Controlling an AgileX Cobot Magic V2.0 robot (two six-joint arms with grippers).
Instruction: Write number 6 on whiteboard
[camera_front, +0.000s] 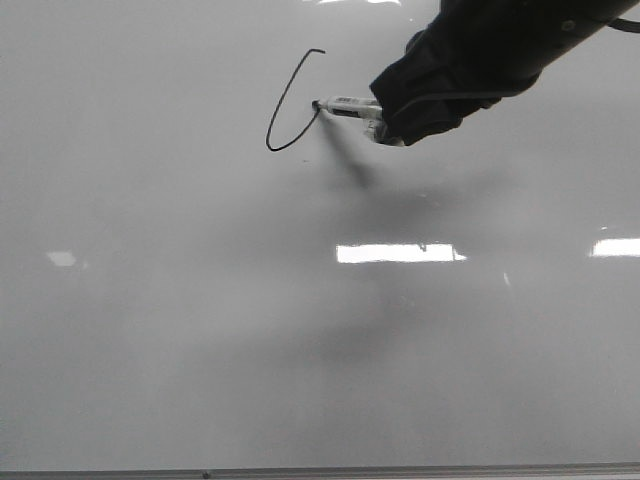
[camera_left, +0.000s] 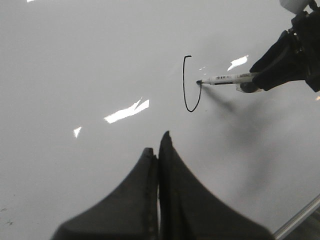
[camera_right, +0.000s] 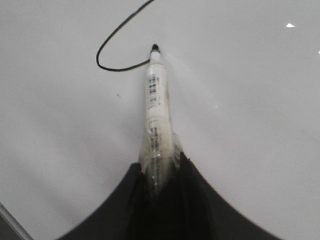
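Note:
The whiteboard (camera_front: 150, 330) fills every view. On it is a partly drawn number 6 (camera_front: 279, 105): a hooked top, a slanted stem and a lower curve that is not closed into a loop. My right gripper (camera_front: 385, 125) is shut on a white marker (camera_front: 350, 104), whose black tip touches the end of the curve. The right wrist view shows the marker (camera_right: 156, 105) clamped in the gripper (camera_right: 159, 162), with its tip at the stroke (camera_right: 120, 69). My left gripper (camera_left: 157, 145) is shut and empty, hovering over bare board short of the stroke (camera_left: 183, 85).
A thin grey frame edge (camera_front: 320, 472) runs along the board's near side and shows in a corner of the left wrist view (camera_left: 300, 220). Bright light reflections (camera_front: 400, 253) lie on the glossy surface. A tiny dark speck (camera_right: 118, 95) sits near the stroke.

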